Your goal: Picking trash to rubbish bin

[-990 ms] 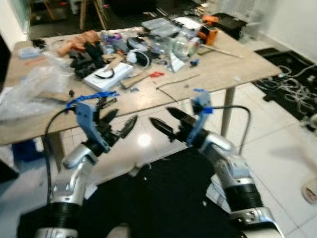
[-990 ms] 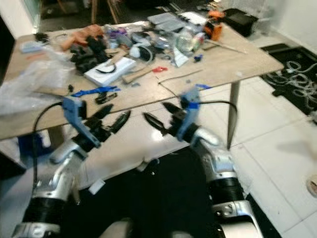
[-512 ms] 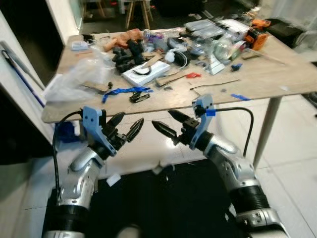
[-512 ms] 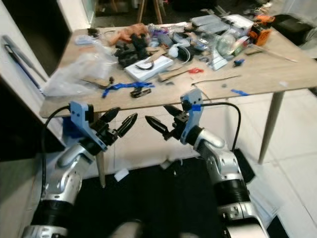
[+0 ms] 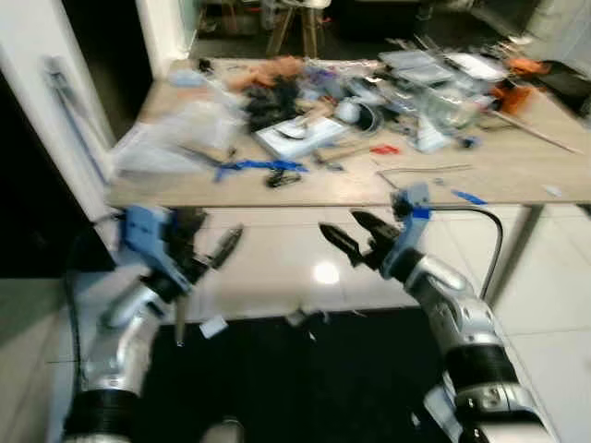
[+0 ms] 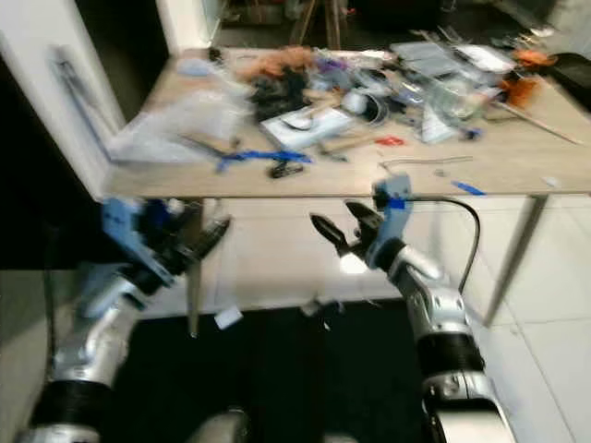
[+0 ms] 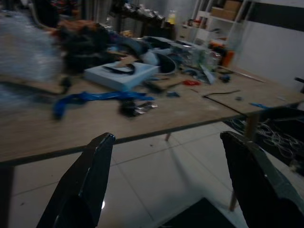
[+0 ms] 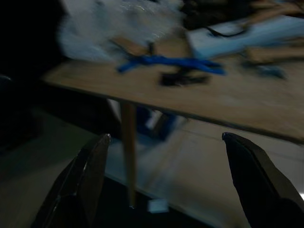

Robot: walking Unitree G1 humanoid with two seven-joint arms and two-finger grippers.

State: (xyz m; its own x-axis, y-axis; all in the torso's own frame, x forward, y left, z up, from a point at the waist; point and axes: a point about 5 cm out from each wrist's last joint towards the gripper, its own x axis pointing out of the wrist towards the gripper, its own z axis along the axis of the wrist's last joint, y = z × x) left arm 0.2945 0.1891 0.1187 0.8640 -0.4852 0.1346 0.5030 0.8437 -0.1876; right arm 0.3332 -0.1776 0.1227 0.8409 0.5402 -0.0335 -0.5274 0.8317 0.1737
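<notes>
Both arms are raised in front of a cluttered wooden table (image 5: 517, 175), higher than its top and short of its front edge. My left gripper (image 5: 214, 242) is open and holds nothing. My right gripper (image 5: 343, 231) is also open and empty. On the table's left part lies a crumpled clear plastic bag (image 5: 180, 138), with a blue strip (image 5: 249, 168) near the front edge beside it. Small white scraps (image 5: 213, 326) lie on the tiled floor under the table. In the left wrist view the blue strip (image 7: 95, 97) lies ahead of the spread fingers (image 7: 90, 185); the view is blurred.
A black mat (image 5: 305, 378) covers the floor below my arms. A white wall corner (image 5: 55, 111) stands close on the left with a dark opening beside it. Table legs (image 6: 194, 277) stand ahead. A white box (image 5: 300, 134), tools and an orange device (image 5: 512, 92) crowd the tabletop.
The whole picture has shifted, so the camera has moved; the wall corner on the left is now closer. Both grippers stay open and empty in front of the table.
</notes>
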